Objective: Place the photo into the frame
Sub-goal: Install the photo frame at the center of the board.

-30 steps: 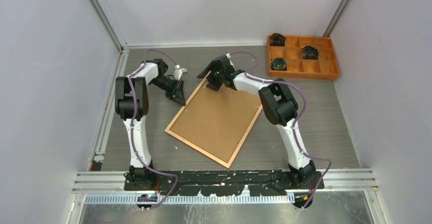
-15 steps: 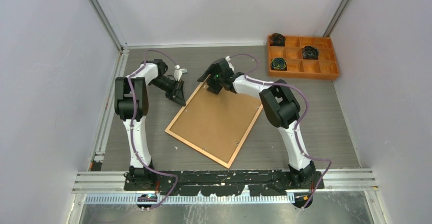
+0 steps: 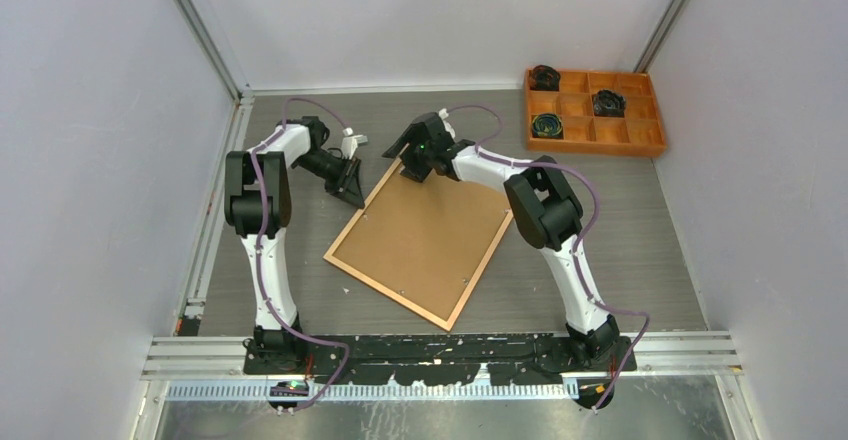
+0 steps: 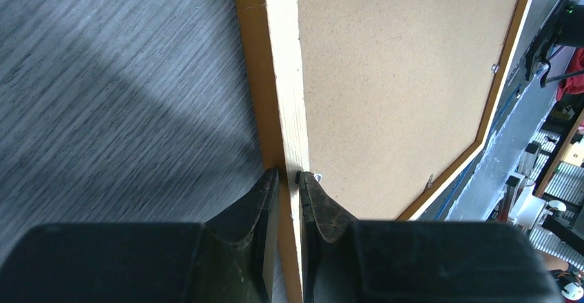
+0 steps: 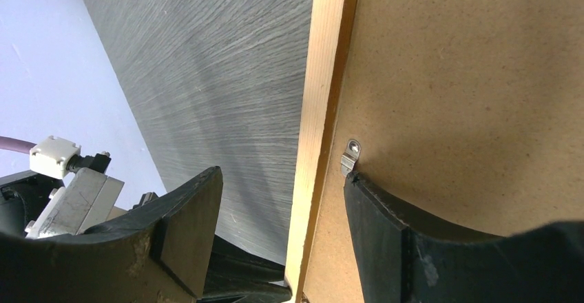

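The frame lies back side up in the middle of the table, at a slant. A plain brown backing board fills it, so the photo is hidden from every view. My left gripper is at the frame's far left edge. In the left wrist view it is shut on the pale wooden rail, next to a small metal clip. My right gripper is at the far corner. It stands open astride the rail, with one fingertip against a metal clip on the board.
An orange compartment tray with dark coiled items stands at the back right. Grey walls enclose the table on three sides, and a metal rail runs along the left. More clips sit along the frame's other edges.
My right gripper has shifted a little to the left and farther back along the frame's far corner. The left gripper and the frame have stayed put.
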### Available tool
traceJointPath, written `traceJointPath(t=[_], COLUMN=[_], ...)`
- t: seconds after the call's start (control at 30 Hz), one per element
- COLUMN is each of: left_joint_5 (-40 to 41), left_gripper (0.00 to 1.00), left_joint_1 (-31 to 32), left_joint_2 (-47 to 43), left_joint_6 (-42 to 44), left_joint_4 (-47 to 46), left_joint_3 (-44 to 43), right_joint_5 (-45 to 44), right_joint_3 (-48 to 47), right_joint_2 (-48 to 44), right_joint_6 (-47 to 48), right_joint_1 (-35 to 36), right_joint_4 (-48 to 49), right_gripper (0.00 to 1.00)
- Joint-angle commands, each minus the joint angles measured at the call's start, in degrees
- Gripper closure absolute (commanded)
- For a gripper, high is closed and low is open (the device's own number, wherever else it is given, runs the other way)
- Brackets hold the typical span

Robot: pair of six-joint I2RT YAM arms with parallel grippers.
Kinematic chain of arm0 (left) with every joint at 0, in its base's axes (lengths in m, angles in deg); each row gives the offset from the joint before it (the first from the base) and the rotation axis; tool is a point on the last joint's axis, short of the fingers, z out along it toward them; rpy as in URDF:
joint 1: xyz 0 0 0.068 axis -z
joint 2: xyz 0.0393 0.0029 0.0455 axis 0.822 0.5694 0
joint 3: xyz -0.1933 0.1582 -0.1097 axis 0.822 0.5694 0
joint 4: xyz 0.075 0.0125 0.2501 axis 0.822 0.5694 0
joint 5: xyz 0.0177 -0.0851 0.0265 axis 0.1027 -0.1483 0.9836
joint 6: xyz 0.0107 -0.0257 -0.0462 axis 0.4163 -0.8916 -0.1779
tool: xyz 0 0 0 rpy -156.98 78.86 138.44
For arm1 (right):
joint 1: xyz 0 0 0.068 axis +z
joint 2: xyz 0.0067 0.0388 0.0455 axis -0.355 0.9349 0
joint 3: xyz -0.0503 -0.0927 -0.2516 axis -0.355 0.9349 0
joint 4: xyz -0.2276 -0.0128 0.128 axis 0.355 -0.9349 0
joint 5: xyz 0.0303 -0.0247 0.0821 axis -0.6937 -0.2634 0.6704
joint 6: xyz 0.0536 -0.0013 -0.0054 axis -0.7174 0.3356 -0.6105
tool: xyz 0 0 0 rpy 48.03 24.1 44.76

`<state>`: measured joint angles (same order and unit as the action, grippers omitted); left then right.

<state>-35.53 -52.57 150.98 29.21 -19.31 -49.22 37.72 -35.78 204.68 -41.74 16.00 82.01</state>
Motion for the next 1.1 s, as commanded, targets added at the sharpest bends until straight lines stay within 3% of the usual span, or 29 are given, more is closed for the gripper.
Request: traceJointPath(t=[0.0,0.33,0.7,1.07], left_joint_5=[3.68,3.75,4.10,4.64], left_gripper=[0.83,0.84,0.85,0.85], left_joint_1=[0.31,0.27,0.30,0.12], left_joint_2=[-1.25,-1.54,-1.76,-2.24], left_joint_6=[2.57,2.98,3.35,3.62], left_joint_4=[0.28,0.46,0.37,0.02], left_joint_3=[1.54,2.19,2.80,3.82], right_joint_5=[-5.33,-7.91,-2.91,1.39], right_joint_3=[-1.04,-3.29,-6.03,4.48], right_joint_2=[1.78,3.65,5.51,-3.32], right_joint_6=[0.21,2.20,3.17,2.24], right_joint_1=[0.43,0.33,-0.41,-0.63], right_joint_4=[-1.57,-1.59,1.34,5.65], right_gripper=[0.30,0.31,0.31,0.30])
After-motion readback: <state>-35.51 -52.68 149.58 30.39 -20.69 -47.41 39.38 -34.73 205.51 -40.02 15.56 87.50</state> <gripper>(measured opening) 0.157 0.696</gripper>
